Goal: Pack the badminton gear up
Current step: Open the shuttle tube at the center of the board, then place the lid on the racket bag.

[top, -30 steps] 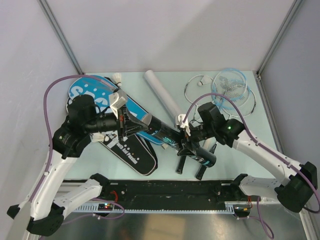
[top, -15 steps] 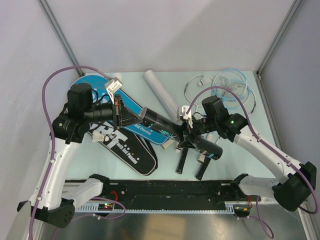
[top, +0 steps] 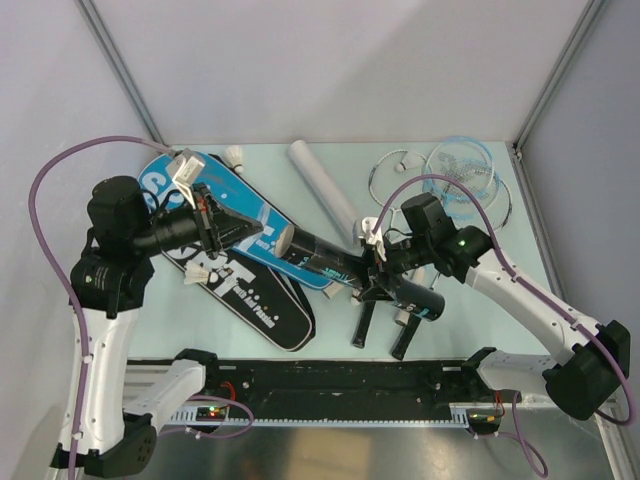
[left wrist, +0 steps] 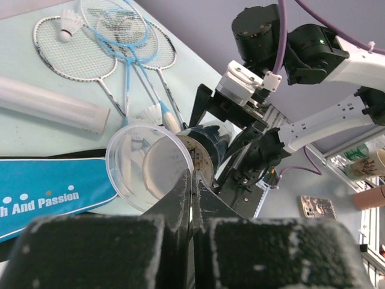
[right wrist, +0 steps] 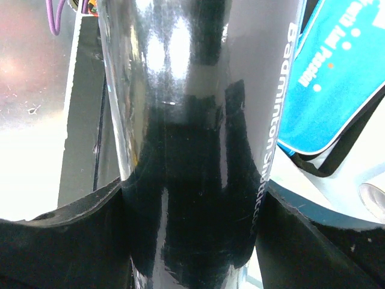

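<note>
Leftward swings the left claw [top: 250, 229], pinched on the clear lid [left wrist: 147, 171], plain only wrist-side; right claw [top: 375, 277] clamps the black tube [top: 325, 260].

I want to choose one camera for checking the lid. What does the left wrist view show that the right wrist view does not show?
Only the left wrist view: the clear lid pinched in the shut left jaws, the open end of the black tube, the rackets, the white tube and a shuttlecock. Only the right wrist view: the word "Badminton" printed along the black tube's side. Both: the black tube gripped in the right jaws, and the blue bag.
</note>
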Action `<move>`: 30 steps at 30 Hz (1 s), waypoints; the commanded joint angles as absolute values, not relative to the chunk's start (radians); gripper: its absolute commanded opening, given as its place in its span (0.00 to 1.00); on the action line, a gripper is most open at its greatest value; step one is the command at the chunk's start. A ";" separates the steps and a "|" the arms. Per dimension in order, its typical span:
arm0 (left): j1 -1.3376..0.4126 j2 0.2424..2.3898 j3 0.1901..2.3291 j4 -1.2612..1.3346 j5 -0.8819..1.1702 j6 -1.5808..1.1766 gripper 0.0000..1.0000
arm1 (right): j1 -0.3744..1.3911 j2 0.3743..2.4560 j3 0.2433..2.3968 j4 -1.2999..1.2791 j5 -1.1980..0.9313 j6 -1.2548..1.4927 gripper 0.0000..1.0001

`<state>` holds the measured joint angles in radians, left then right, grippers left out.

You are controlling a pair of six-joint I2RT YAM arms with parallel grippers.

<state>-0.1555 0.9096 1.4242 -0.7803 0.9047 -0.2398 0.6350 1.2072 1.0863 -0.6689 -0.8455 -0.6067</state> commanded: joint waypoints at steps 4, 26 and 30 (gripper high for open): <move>-0.143 0.906 1.429 -0.760 0.676 -0.257 0.00 | 0.629 1.184 1.116 -0.587 -0.809 -0.543 0.30; -0.149 1.507 1.425 -0.660 0.020 -0.370 0.00 | 0.675 0.803 0.886 0.019 -0.209 -0.027 0.32; -0.166 1.630 1.389 -0.618 0.012 -0.382 0.00 | 0.687 0.774 0.878 -0.011 -0.213 -0.005 0.33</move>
